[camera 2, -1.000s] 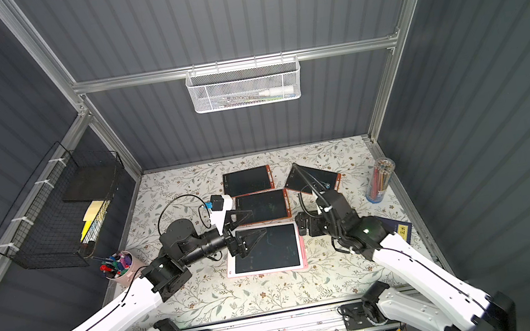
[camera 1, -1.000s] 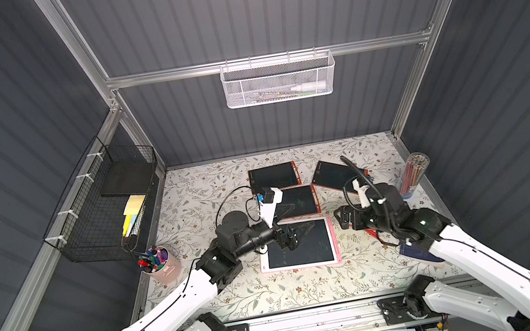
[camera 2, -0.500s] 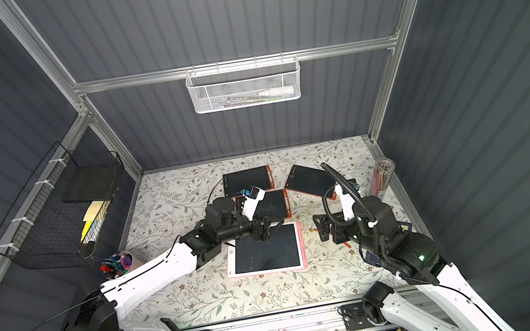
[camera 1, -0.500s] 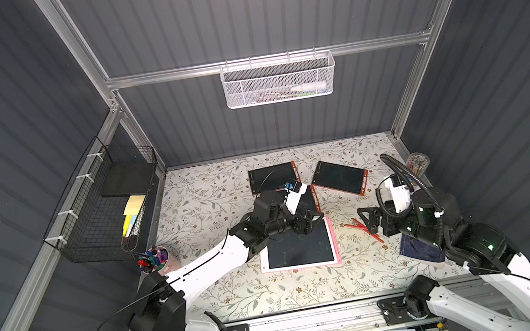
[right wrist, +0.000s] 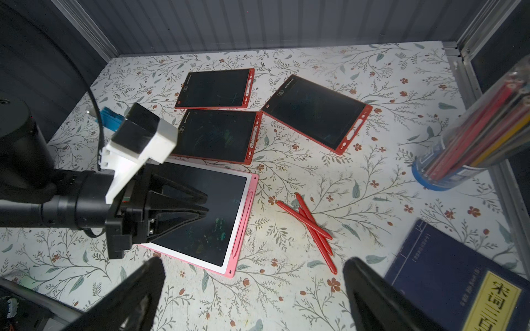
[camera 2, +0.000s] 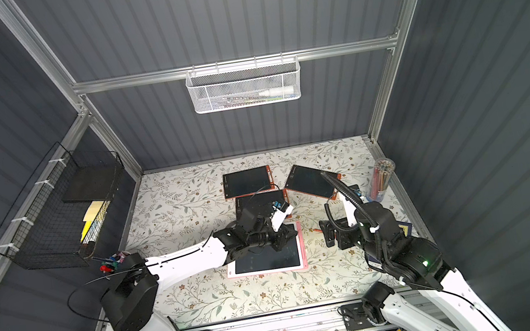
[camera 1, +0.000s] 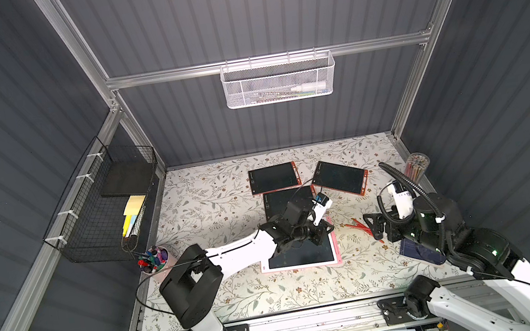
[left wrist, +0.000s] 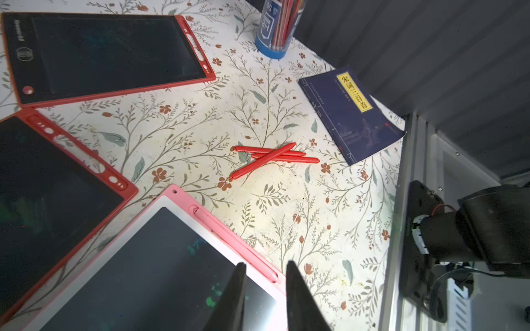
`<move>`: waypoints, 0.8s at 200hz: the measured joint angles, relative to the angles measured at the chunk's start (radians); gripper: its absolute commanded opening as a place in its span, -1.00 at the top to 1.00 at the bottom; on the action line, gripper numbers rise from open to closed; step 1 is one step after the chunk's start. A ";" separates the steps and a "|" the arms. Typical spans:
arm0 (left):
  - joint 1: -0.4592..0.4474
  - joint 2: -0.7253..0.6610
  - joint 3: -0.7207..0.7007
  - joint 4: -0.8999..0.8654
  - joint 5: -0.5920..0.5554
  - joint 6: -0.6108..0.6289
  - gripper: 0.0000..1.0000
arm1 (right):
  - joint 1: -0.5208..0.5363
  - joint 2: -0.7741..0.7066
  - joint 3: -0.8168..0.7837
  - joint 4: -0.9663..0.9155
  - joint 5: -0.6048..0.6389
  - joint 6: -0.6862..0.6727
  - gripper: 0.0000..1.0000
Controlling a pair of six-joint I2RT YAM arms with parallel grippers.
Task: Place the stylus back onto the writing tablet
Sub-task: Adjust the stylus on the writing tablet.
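A pink writing tablet (camera 1: 336,250) (camera 2: 267,262) lies on the flowered table, dark screen up. A pink stylus (left wrist: 229,238) (right wrist: 243,220) sits in the slot along its right edge. My left gripper (camera 1: 325,234) (left wrist: 266,263) hovers over that edge. Its jaws stand a narrow gap apart with nothing between them, the stylus tip showing just beyond the fingertips. Three loose red styluses (camera 1: 359,225) (right wrist: 311,226) lie crossed on the table right of the tablet. My right gripper (camera 1: 374,225) (right wrist: 254,262) is wide open and empty, just right of them.
Three red-framed tablets (right wrist: 215,88) (right wrist: 315,113) (right wrist: 218,134) lie behind the pink one. A dark blue book (right wrist: 447,272) and a tube of pencils (camera 1: 417,166) stand at the right edge. A cup of markers (camera 1: 153,259) is at the left, below a wire wall basket (camera 1: 102,205).
My left arm has swung right over the pink tablet's stylus edge and its jaws have narrowed from wide open. My right arm has drawn back to the right, still wide open.
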 measured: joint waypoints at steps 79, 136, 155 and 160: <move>-0.049 0.183 0.121 -0.039 -0.144 0.035 0.42 | 0.000 0.011 -0.057 0.045 -0.077 0.002 -0.98; -0.050 0.209 0.152 -0.053 -0.228 0.034 0.41 | 0.000 -0.022 -0.106 0.070 -0.126 0.005 -0.98; -0.051 0.230 0.164 -0.053 -0.254 0.034 0.41 | 0.000 -0.019 -0.106 0.074 -0.126 0.006 -0.98; -0.053 0.236 0.166 -0.053 -0.262 0.034 0.41 | 0.000 -0.019 -0.106 0.074 -0.126 0.006 -0.98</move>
